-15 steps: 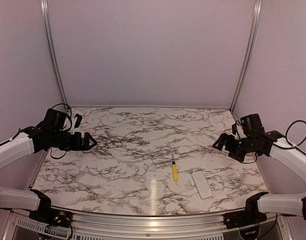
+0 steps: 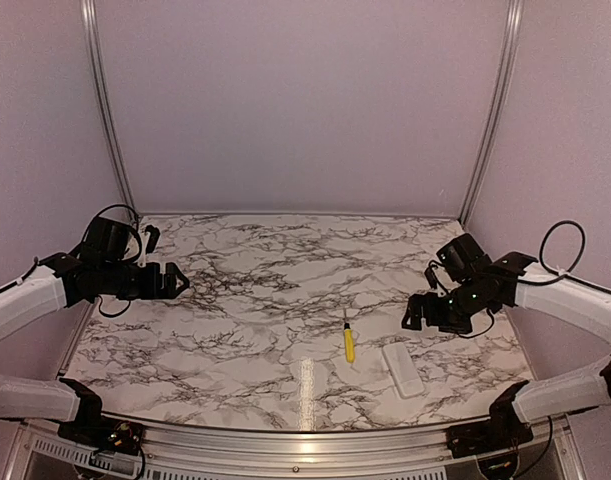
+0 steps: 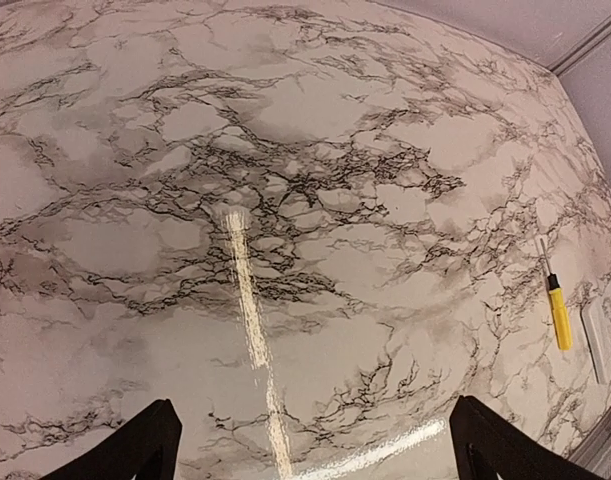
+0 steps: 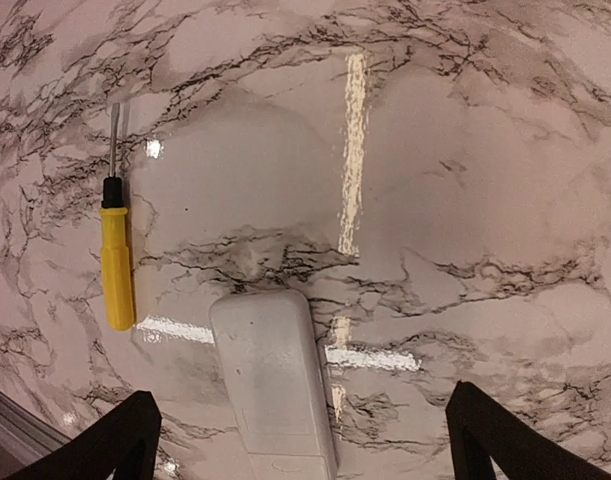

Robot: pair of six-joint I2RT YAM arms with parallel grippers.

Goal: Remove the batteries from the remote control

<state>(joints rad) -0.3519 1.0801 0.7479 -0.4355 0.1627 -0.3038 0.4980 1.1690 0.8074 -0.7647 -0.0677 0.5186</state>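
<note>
While its fingers stand spread wide, the right gripper point(image 2: 412, 318) hovers over the white remote control point(image 2: 401, 369) near the marble table's point(image 2: 265, 300) front edge; a yellow-handled screwdriver point(image 2: 348, 343) lies just beside the remote; the left gripper point(image 2: 180, 283), likewise spread, hangs well apart.

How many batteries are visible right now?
0. None shows on the table; the remote, lying right of the screwdriver, shows no open recess, so any may be hidden inside it.
</note>
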